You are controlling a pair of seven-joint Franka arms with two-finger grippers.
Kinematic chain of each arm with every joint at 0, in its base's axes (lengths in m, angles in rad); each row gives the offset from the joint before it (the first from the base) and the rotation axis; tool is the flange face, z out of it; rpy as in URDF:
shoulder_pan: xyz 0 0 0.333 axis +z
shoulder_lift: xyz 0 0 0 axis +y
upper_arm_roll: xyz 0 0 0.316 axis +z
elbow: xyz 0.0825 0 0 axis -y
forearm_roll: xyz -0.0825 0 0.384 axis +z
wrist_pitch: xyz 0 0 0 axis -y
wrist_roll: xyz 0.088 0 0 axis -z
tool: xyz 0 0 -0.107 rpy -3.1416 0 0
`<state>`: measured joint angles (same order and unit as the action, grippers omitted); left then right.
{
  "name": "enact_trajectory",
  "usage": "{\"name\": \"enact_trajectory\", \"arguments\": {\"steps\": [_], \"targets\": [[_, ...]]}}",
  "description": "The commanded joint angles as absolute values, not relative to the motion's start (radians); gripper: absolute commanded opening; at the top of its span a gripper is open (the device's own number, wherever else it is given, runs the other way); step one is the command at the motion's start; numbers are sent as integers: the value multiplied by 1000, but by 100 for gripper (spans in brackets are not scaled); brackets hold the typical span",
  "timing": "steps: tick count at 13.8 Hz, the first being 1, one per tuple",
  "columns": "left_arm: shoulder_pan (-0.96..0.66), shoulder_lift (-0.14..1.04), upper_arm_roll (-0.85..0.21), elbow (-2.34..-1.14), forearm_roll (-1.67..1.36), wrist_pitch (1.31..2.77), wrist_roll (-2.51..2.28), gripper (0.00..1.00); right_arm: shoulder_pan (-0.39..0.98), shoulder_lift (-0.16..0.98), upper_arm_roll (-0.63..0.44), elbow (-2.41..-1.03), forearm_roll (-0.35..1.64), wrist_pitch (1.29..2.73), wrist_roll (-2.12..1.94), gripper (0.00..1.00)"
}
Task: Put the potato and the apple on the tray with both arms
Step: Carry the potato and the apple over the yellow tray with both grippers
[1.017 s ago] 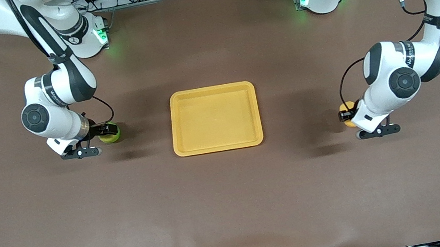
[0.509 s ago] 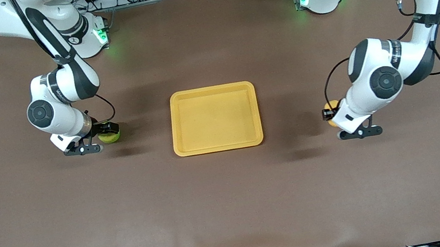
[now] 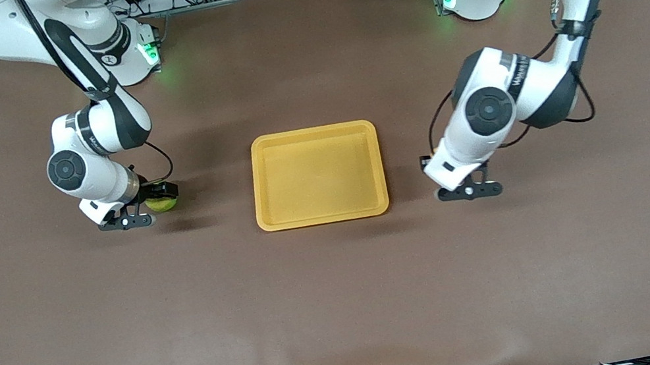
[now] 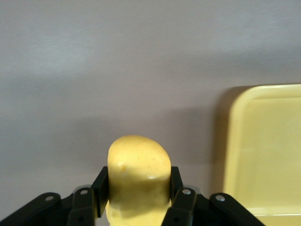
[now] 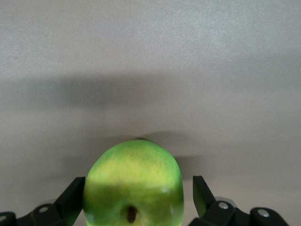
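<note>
1. Currently, the small round green apple (image 3: pixel 162 202) rests on the brown table mat (image 3: pixel 348 312) toward the right arm's end. It is bracketed by the spread fingers of the right gripper (image 3: pixel 162 195); a gap is visible at the right side, so nothing is gripped.
2. At mid-table, the shallow yellow-orange plastic tray (image 3: pixel 324 216) lies unloaded.
3. The pale yellow lumpy potato (image 4: pixel 138 175) is clamped in the left gripper (image 4: pixel 138 188), carried over the mat just beside the tray's rim.
4. Risk: if the right fingers close off-centre, the apple may be rolled away.
5. Risk: an early release, before the rim is cleared, would probably drop the potato outside the tray.
</note>
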<state>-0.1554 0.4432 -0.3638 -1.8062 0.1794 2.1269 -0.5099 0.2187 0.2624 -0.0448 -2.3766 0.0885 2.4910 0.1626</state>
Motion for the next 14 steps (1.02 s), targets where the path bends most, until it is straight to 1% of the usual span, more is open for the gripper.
{"name": "enact_trajectory", "arguments": {"steps": [1,4,6,7,8,10,14], "targets": [[-237,512,-357,-1718,201,2100,-575,0,229,278,-46,-2385,98,2519,172,92],[-317,574,-348,-1652,202,2100,-645,0,259,276,-46,-2385,98,2522,172,39],[-362,615,-347,-1608,202,2100,-702,0,261,276,-48,-2384,98,2516,172,12],[-383,635,-341,-1591,209,2102,-733,0,261,273,-46,-2381,98,2510,172,3],[-406,650,-333,-1576,231,2102,-758,0,261,270,-46,-2379,98,2505,172,0],[-433,689,-330,-1557,274,2102,-808,0,262,258,-46,-2370,98,2481,161,0],[-462,733,-330,-1531,288,2105,-854,0,262,235,-46,-2281,98,2321,163,0]]}}
